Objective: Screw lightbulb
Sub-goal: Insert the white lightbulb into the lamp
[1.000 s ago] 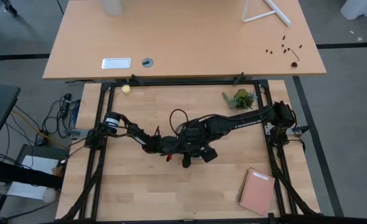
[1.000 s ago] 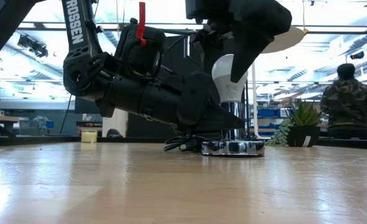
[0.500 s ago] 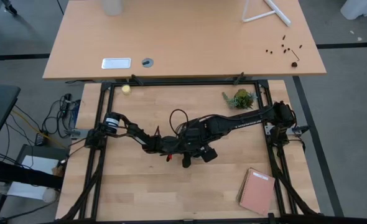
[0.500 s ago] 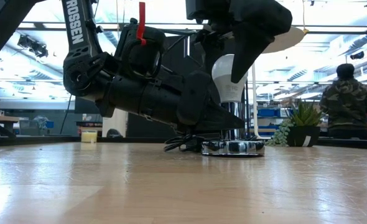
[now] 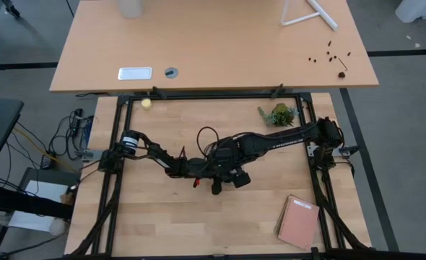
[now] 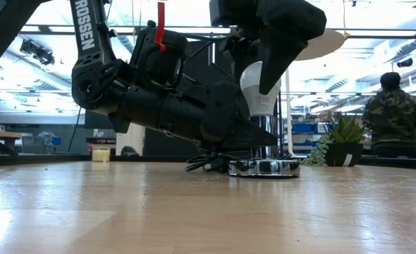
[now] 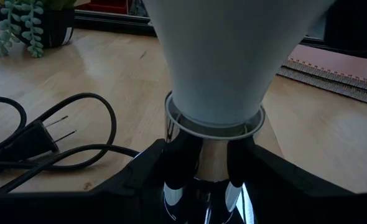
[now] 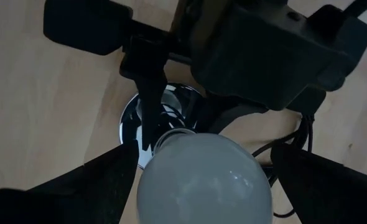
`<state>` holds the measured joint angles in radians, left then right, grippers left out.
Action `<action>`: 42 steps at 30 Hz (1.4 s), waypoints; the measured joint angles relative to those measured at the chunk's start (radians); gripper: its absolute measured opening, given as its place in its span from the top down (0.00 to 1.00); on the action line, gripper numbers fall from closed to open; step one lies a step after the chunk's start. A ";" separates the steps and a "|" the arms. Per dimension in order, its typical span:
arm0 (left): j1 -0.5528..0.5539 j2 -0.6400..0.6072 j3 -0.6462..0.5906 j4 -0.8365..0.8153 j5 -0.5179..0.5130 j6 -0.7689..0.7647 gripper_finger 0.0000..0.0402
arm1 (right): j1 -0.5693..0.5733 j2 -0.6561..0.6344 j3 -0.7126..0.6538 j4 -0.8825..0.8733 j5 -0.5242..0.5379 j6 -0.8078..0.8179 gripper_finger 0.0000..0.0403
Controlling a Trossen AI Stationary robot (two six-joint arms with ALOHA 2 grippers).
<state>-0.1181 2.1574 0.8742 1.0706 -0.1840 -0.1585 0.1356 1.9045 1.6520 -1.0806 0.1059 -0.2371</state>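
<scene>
The white lightbulb [image 6: 259, 88] stands upright with its base in the chrome neck [image 6: 264, 137] of the round silver socket disc [image 6: 264, 167], which rests flat on the table's middle. My left gripper [image 5: 214, 172] comes in low from the table's left and is shut on the socket neck. My right gripper [image 5: 229, 172] hangs over the bulb and is shut on its globe. The high view hides the bulb under the grippers. The socket's black cord and plug [image 7: 34, 137] lie beside the disc. My left gripper pinches the socket's chrome neck [image 7: 202, 168] between its two fingers [image 7: 140, 177], just under the bulb's base. The fingers come nearly level from the table's left. The socket disc stays flat on the table. My right gripper holds the bulb's round white globe [image 8: 202, 180] between its two fingers [image 8: 109, 180], one on each side. The fingers come from above, pointing down. The bulb stands upright with its base in the socket neck.
A small potted plant [image 5: 278, 114] stands at the far right of the table and a pinkish notebook [image 5: 298, 222] lies at the near right. A small yellowish candle jar sits at the far left corner. A person [image 6: 395, 116] stands in the room beyond.
My right gripper has turned a little about the upright bulb. The bulb, the socket and my left gripper stay where they were.
</scene>
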 joint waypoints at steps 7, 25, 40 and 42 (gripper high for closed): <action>0.000 0.000 0.000 0.000 0.000 -0.002 0.53 | -0.002 0.000 0.000 -0.002 0.003 0.005 0.07; 0.000 0.000 0.000 0.001 -0.006 -0.003 0.53 | -0.029 0.021 0.001 -0.048 -0.050 0.051 0.07; 0.000 0.001 0.001 0.000 -0.014 -0.008 0.53 | -0.024 0.072 0.032 -0.053 -0.070 0.056 0.07; 0.000 0.001 0.001 0.000 -0.014 -0.009 0.53 | -0.032 0.072 0.032 -0.052 -0.070 0.053 0.07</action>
<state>-0.1180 2.1582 0.8753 1.0705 -0.1980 -0.1671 0.1035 1.9766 1.6842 -1.1325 0.0355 -0.1843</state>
